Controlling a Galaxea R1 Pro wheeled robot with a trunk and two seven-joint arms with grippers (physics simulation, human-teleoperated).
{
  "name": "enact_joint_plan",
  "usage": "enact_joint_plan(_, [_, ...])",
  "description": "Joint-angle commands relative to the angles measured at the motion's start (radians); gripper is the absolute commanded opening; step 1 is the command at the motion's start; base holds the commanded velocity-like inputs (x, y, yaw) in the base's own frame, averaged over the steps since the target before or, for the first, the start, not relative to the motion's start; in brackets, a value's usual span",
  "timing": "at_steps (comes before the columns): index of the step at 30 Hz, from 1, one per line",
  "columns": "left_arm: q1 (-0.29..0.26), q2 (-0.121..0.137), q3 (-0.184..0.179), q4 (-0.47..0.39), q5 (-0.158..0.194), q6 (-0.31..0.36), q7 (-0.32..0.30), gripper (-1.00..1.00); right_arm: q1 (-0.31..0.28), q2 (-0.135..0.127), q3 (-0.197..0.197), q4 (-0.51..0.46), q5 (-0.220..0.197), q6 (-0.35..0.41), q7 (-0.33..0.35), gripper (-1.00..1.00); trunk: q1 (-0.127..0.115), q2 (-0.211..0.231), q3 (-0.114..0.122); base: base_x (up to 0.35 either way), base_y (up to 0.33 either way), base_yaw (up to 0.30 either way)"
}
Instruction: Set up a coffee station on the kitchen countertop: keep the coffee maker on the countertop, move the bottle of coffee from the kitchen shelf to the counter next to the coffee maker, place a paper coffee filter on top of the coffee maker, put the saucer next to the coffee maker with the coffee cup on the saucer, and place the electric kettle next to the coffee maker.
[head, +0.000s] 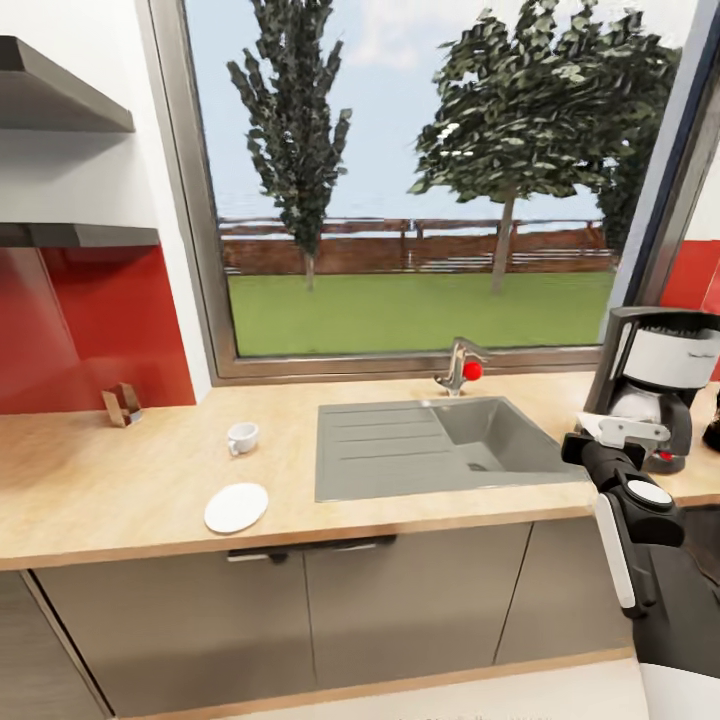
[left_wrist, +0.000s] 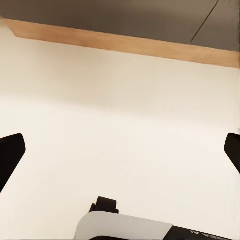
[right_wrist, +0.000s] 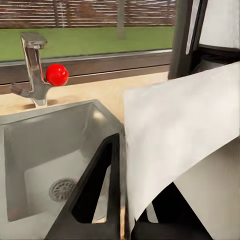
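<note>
A long kitchen countertop (head: 120, 480) of light wood runs across the middle of the head view, with dark grey cabinet doors (head: 300, 620) under it and a big window (head: 420, 180) above it. A grey sink (head: 400, 450) sits in the middle of the worktop, and a silver tap (head: 458, 366) with a red ball stands behind it. The coffee maker (head: 655, 385) stands on the worktop at the right edge of the picture, black with a white front. The right gripper (head: 610, 432) is low on the right, just in front of the coffee maker, and its jaws are pinched shut on the paper coffee filter (right_wrist: 175, 135). In the right wrist view the white filter spreads wide across the right half, in front of the coffee maker. The saucer (head: 236, 507) lies flat near the front edge of the worktop, left of the sink. The coffee cup (head: 242, 437) stands a little behind the saucer, apart from it. In the left wrist view the left gripper (left_wrist: 122, 150) has its dark fingertips (left_wrist: 11, 152) far apart at both side edges, open, with nothing between them over a pale floor (left_wrist: 120, 115).
</note>
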Motion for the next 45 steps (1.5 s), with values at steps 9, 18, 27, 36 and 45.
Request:
enact_joint_plan(9, [0.000, -0.001, -0.001, -0.002, 0.006, -0.001, -0.001, 1.00, -0.001, 0.000, 0.001, 0.000, -0.004, 0.005, -0.001, -1.00, 0.000, -0.001, -0.001, -0.017, 0.000, -0.200])
enact_joint_plan(18, [0.000, -0.001, -0.001, -0.002, 0.006, -0.001, 0.000, 1.00, -0.001, 0.000, 0.001, 0.000, -0.004, 0.005, 0.000, -1.00, 0.000, -0.001, -0.001, -0.038, 0.000, -0.017])
enact_joint_plan(27, [0.000, -0.002, 0.000, -0.001, 0.007, 0.000, 0.002, 1.00, -0.001, -0.002, 0.001, -0.002, -0.003, 0.007, -0.001, -1.00, 0.000, -0.001, -0.001, -0.001, 0.000, 0.000])
enact_joint_plan(36, [0.000, -0.001, 0.006, 0.003, 0.009, 0.004, 0.001, 1.00, -0.038, -0.173, -0.007, -0.006, 0.013, 0.231, -0.003, -1.00, 0.000, -0.001, -0.001, 0.000, 0.000, 0.000])
enact_joint_plan(45, [0.000, -0.002, 0.007, 0.004, 0.010, 0.006, 0.001, 1.00, -0.132, -0.391, -0.008, -0.007, 0.013, 0.399, -0.001, -1.00, 0.000, -0.001, -0.001, 0.000, 0.000, 0.000])
